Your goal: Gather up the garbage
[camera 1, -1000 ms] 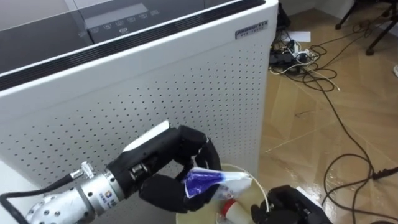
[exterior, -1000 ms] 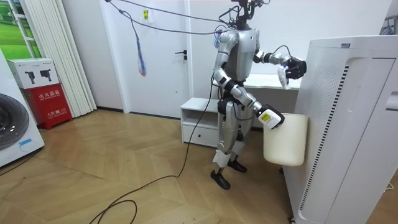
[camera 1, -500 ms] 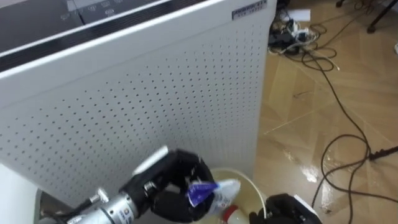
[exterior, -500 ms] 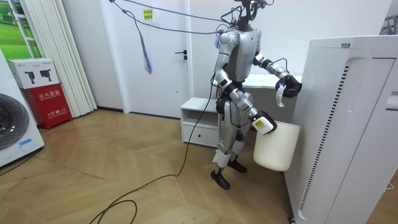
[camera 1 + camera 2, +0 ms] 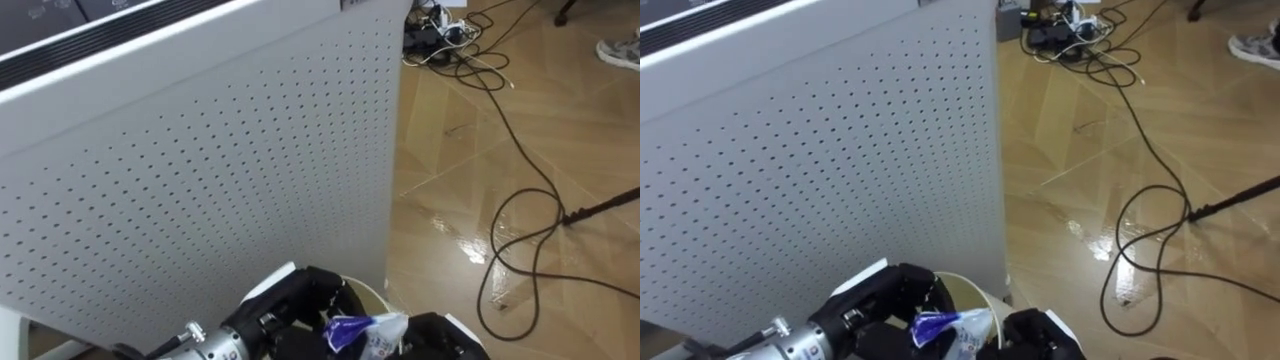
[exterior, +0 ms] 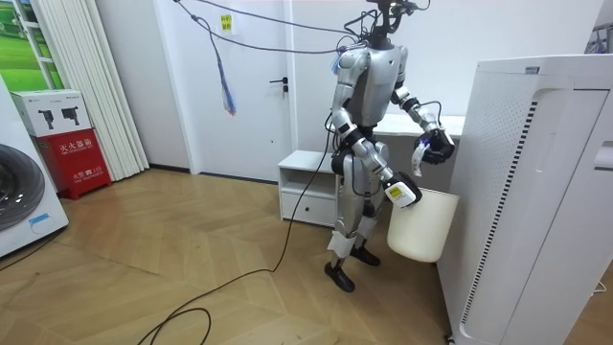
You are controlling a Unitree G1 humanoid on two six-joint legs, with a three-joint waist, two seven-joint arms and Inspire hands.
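My left hand (image 5: 290, 315) is shut on a piece of garbage (image 5: 360, 330), a crumpled blue and white wrapper. It holds the wrapper just over the mouth of a cream waste bin (image 6: 421, 225), whose rim (image 5: 365, 290) curves behind the wrapper. My right hand (image 5: 440, 335) shows dark at the bottom edge and grips the bin's rim, holding the bin off the floor beside my hip. In the room view the left hand (image 6: 436, 149) is out in front of my chest, above the bin.
A large white perforated appliance (image 5: 200, 170) stands close in front of me. A low white cabinet (image 6: 306, 187) is behind my legs. Cables (image 5: 520, 110) trail over the wooden floor to the right, and a person's shoe (image 5: 620, 50) shows at the top right.
My left hand has come down and closer to my body with the wrapper, toward the bin's mouth. The bin has dropped a little lower. The eye views have shifted.
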